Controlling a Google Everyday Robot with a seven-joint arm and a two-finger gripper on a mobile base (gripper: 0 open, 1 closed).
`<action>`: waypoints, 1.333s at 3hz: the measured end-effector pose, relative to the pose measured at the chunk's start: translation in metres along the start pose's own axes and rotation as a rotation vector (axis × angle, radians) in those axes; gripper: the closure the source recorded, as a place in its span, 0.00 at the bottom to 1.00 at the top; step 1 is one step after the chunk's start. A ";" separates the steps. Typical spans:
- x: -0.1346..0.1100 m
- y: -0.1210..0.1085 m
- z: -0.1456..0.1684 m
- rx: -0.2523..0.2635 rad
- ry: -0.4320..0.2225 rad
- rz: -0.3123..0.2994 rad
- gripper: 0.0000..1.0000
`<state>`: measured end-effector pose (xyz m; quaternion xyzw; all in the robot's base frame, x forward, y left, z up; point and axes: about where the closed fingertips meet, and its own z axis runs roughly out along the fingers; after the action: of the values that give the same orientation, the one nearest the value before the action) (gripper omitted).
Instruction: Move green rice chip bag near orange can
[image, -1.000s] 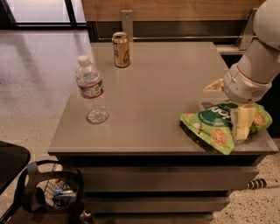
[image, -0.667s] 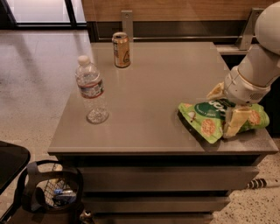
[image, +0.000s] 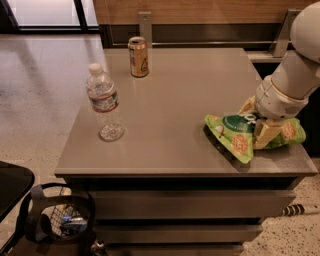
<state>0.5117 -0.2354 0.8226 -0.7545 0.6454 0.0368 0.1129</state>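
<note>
The green rice chip bag (image: 233, 134) is at the right front of the grey table (image: 175, 100), its left end low over the surface. My gripper (image: 256, 121) comes down from the white arm at the right and is shut on the bag's middle, with one pale finger (image: 265, 136) in front of the bag and the other behind it. The orange can (image: 138, 56) stands upright at the table's far left, well away from the bag.
A clear plastic water bottle (image: 104, 102) stands upright near the table's left edge, between the can and the front. A black wire basket (image: 62, 220) sits on the floor at the front left. A wooden wall runs behind the table.
The gripper and the bag have shifted a little to the left and away from the front edge. The can and bottle have not moved.
</note>
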 end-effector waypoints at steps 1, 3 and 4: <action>0.000 0.000 -0.002 0.000 0.000 0.000 1.00; 0.003 -0.021 -0.050 0.071 0.053 -0.013 1.00; 0.005 -0.040 -0.102 0.158 0.105 -0.022 1.00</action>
<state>0.5427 -0.2572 0.9253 -0.7512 0.6431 -0.0551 0.1383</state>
